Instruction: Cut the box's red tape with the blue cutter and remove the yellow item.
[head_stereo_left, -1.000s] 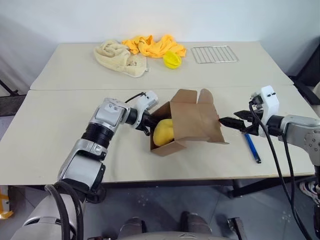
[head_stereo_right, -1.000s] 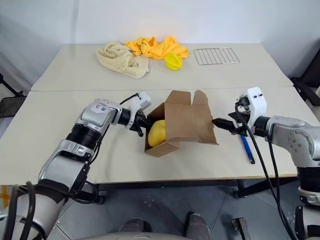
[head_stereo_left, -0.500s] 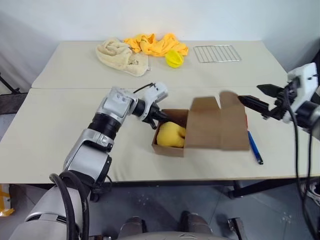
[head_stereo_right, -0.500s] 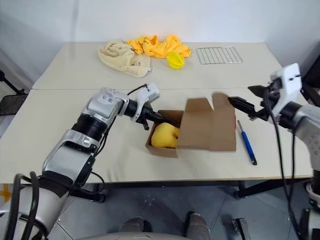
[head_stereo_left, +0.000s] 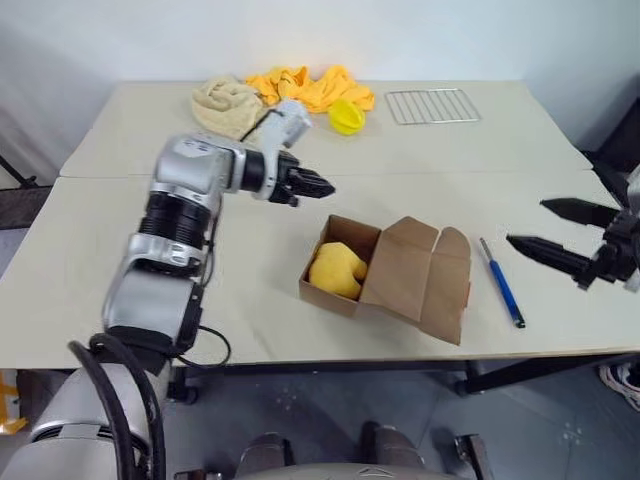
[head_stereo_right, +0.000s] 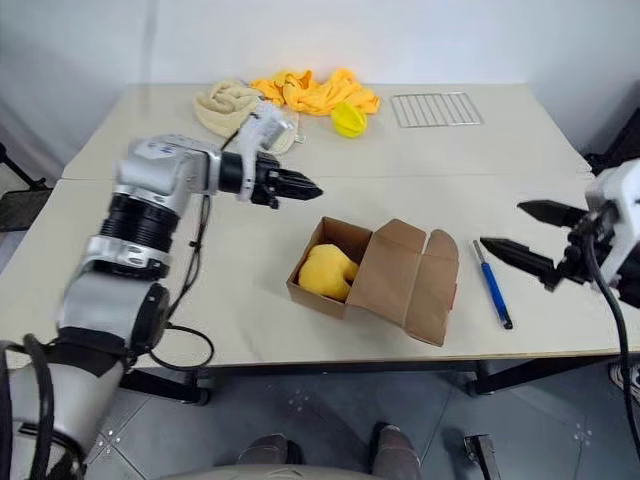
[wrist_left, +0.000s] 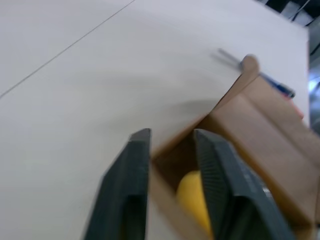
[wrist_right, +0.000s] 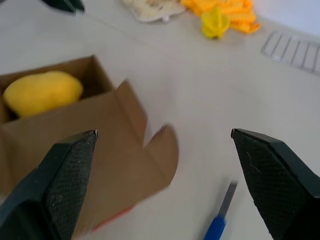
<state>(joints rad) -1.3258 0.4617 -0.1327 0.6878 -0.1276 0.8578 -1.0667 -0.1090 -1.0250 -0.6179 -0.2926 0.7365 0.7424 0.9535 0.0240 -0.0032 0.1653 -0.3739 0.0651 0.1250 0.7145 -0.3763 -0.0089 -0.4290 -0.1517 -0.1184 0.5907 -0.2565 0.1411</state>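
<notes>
While box (head_stereo_left: 385, 275) lies open mid-table, left fingers (wrist_left: 134, 170) slightly parted, right fingers (wrist_right: 64, 175) wide, both empty.

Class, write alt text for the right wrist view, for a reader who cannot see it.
An open box holds the yellow item, seen beyond the right gripper's wide-open fingers. The blue cutter lies on the table beside the box; cloths and a wire rack sit beyond.

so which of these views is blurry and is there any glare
Left wrist view: motion-smeared, the box and blue cutter soft. Right wrist view: close black fingertips sharp, the cutter's end blurred. Both eye views: crisp but for the blurred moving arms, even light, faint shadows under the box, no glare on the table.
</notes>
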